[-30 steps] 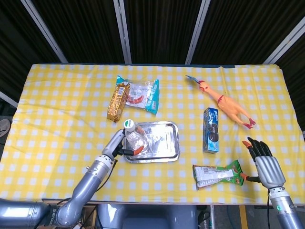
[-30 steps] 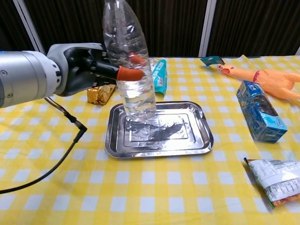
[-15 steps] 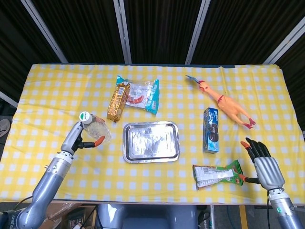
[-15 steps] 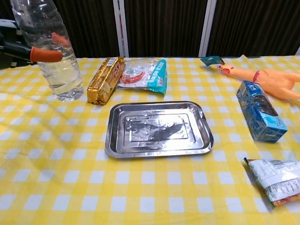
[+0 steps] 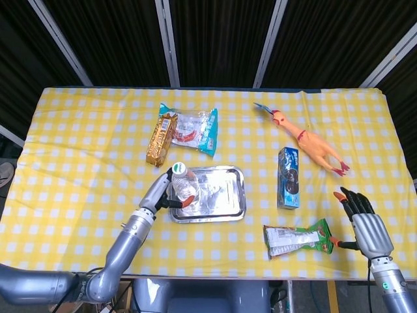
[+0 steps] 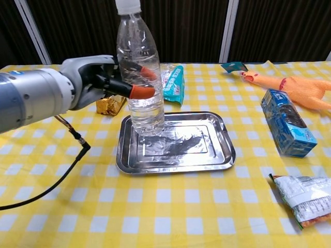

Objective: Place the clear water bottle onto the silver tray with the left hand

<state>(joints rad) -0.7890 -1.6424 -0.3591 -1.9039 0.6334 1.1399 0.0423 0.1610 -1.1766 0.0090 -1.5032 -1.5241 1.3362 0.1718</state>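
One water bottle [image 6: 139,67], one silver tray [image 6: 217,155], one rubber chicken [image 5: 306,140], one blue box [image 5: 288,177], three snack packets [image 5: 296,238].

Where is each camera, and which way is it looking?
Head view: high up, looking down on the whole table; shows the left hand and the right hand.
Chest view: low, looking forward across the table; shows only the left hand.
Both show the bottle held over the tray.
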